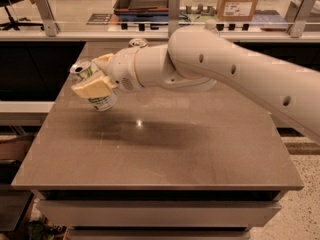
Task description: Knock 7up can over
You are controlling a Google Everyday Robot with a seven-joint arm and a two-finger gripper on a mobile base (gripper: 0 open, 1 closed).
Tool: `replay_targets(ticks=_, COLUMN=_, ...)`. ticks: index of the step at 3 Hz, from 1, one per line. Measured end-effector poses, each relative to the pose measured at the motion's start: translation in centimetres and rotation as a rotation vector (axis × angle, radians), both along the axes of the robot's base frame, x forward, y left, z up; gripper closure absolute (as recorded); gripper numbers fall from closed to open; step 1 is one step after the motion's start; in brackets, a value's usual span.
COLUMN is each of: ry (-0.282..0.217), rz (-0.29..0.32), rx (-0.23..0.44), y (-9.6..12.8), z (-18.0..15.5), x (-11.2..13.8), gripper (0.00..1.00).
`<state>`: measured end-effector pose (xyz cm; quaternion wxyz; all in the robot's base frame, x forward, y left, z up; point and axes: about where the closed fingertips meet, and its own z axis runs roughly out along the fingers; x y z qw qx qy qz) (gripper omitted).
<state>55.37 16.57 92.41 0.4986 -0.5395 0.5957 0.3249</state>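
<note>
white-and-green 7up can (102, 101) sits at the left of the table (150, 159), near its left edge, toward the back. not upright: long axis tilted, silver top up and to the left, base down and to the right. base looks lifted off the surface, with a shadow below and right of it; contact not certain.

gripper (93, 82) is right on the can, jaws clenched round its middle. one cream finger pad (91, 88) crosses the front, the other shows behind the can. so there is no gap between jaws and can. wrist lies just right of it, and the arm (225, 69) runs off to the right edge.

judgement: can is gripped and tilted, not yet lying down. the next move would need a lower-and-release, or a further roll to the left.

behind the wrist, the top of a gold-orange can (138, 42) shows, near but apart; risk of the arm brushing it. cardboard box (239, 4) is well behind, beyond the table.
</note>
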Motion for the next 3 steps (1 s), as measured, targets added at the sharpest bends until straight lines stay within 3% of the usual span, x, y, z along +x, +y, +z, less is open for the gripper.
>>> replay_targets(ticks=1, ry=-0.027, rz=-0.068, rx=-0.168, y=-1.7, z=0.3, x=0.2, gripper=1.00)
replay_targets(ticks=2, ry=0.033, rz=-0.131, rx=-0.244, y=-3.3, z=-0.3, x=0.8, gripper=1.00)
replay_targets(ticks=3, ry=0.102, rz=-0.162, rx=-0.262, y=-3.9, z=-1.6, x=1.4, gripper=1.00)
